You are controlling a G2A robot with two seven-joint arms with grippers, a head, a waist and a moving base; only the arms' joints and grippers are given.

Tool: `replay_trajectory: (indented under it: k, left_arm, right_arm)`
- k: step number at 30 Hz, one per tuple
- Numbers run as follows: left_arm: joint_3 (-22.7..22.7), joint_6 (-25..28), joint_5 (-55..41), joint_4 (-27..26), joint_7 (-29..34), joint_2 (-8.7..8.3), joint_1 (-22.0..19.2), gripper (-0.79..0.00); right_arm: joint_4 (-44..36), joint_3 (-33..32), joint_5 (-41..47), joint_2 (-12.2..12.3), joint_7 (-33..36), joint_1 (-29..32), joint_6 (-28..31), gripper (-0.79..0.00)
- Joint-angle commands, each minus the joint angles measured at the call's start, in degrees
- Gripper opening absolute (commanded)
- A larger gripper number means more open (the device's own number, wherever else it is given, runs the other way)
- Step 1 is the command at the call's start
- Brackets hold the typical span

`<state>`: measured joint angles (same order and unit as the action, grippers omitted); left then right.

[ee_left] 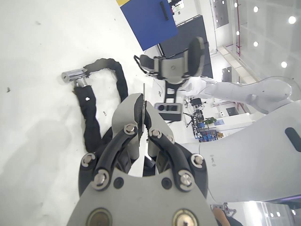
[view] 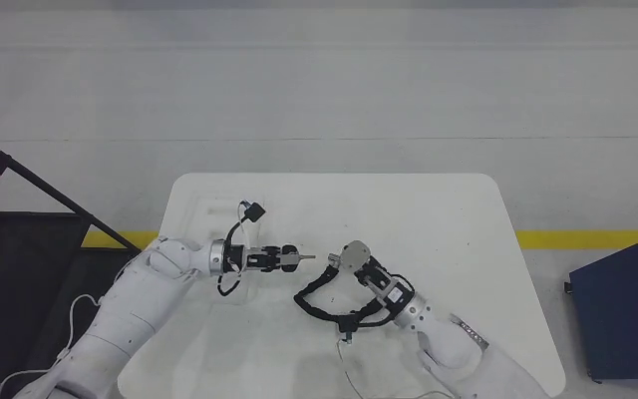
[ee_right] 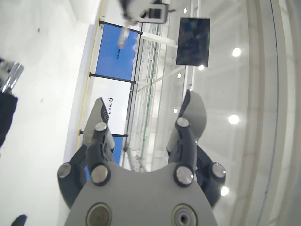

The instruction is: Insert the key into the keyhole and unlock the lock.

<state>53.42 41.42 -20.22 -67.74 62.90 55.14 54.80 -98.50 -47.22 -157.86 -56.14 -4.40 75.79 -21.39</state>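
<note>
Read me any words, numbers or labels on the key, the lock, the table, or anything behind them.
On the key, held edge-on in the left gripper: no text can be seen.
On the lock: nothing readable on its metal head or its black sleeve.
On the table: no print, only dark specks.
On the blue panels behind: dark brand print, not quoted here.

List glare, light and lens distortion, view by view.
Top view: flat, even light on the table. Left wrist view: ceiling lamps flare, the lock cylinder glints, straight lines bow. Right wrist view: lamps bloom white, straight lines curve.
</note>
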Motion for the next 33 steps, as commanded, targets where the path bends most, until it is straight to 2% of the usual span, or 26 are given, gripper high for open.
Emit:
replay_trajectory:
  k: [1,3,5,17,22,25,28,31,33]
  left_arm:
    - [1.3,1.6,3.4,-0.8,-1.6,-0.98,1.6,-0.785]
    - [3.0,2.9,5.4,-1.9,-3.0,-2.01,3.5,-0.785]
    - [5.0,4.0,6.5,-3.5,-4.0,-3.17,5.7,-0.785]
    - [21.6,9.0,6.8,-17.1,-9.0,-10.50,21.6,-0.785]
    - [29.7,9.3,6.1,-22.8,-9.5,-12.18,27.0,-0.785]
    - [32.7,8.6,5.5,-25.3,-9.0,-12.74,30.0,-0.785]
    - [33.5,6.1,6.9,-27.1,-7.0,-13.06,30.3,-0.785]
    - [32.0,3.4,10.2,-28.9,-6.9,-12.91,28.3,-0.785]
    - [30.4,1.7,13.2,-29.5,-7.9,-12.62,26.2,-0.785]
  right_arm:
    - [-1.3,-2.1,14.7,0.2,-4.4,1.3,1.0,0.000]
    - [-2.7,-3.5,26.3,0.3,-8.5,2.5,4.3,0.000]
    - [-3.9,-5.3,43.0,0.1,-11.9,3.0,10.7,0.000]
    - [-3.9,-5.3,43.0,0.1,-11.9,3.0,10.7,0.000]
    - [-3.9,-5.3,43.0,0.1,-11.9,3.0,10.7,0.000]
    - [-5.3,-5.7,44.3,-0.2,-11.5,2.6,10.9,0.000]
    - [-7.1,-4.8,43.3,-0.7,-11.1,-0.2,15.5,0.000]
    - [-7.6,-2.8,47.2,-1.8,-11.5,-4.1,20.8,0.000]
    - [-6.3,-0.1,47.6,-2.7,-9.5,-8.0,28.2,0.000]
